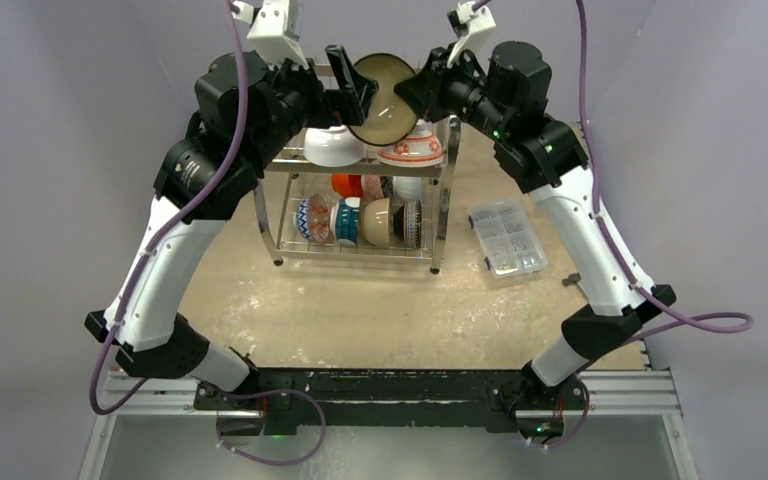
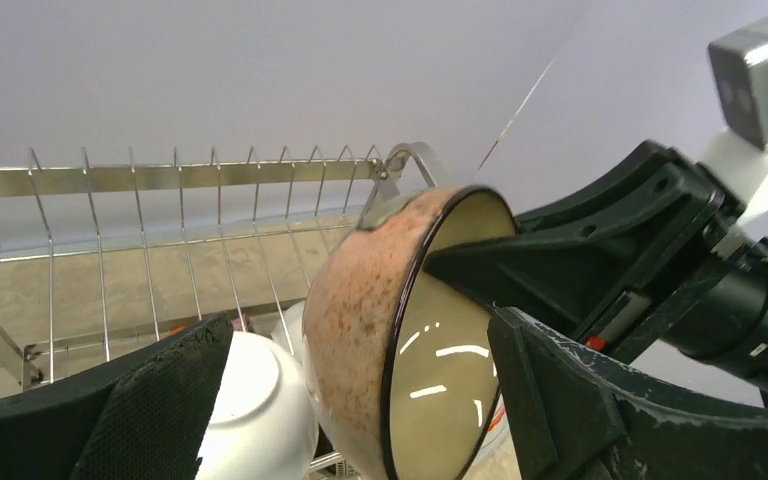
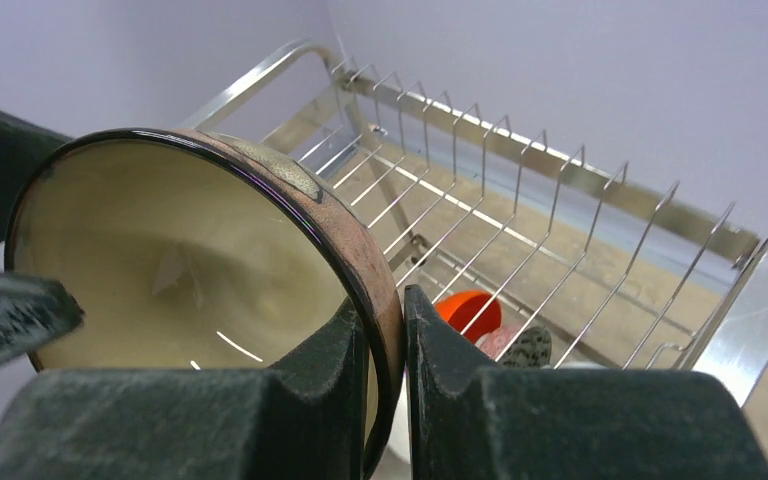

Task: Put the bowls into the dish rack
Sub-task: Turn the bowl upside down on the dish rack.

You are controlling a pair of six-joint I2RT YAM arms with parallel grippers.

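Tan-brown bowl (image 1: 385, 100) is up on edge in the air, just above the top tier of the dish rack (image 1: 443, 200), roughly over the gap between the white bowl (image 1: 332, 148) and the floral bowl (image 1: 412, 150). Right gripper (image 3: 402, 300) pinches its rim, one finger inside and one outside. Left gripper (image 1: 353, 88) is spread wide around the opposite side, its outer finger clear of the wall. Probably the right arm's move: keep the bowl on edge while the left gripper closes on it.

A tan-brown bowl (image 1: 381, 98), on edge, above the dish rack (image 1: 443, 200) holding other bowls (image 1: 332, 147)
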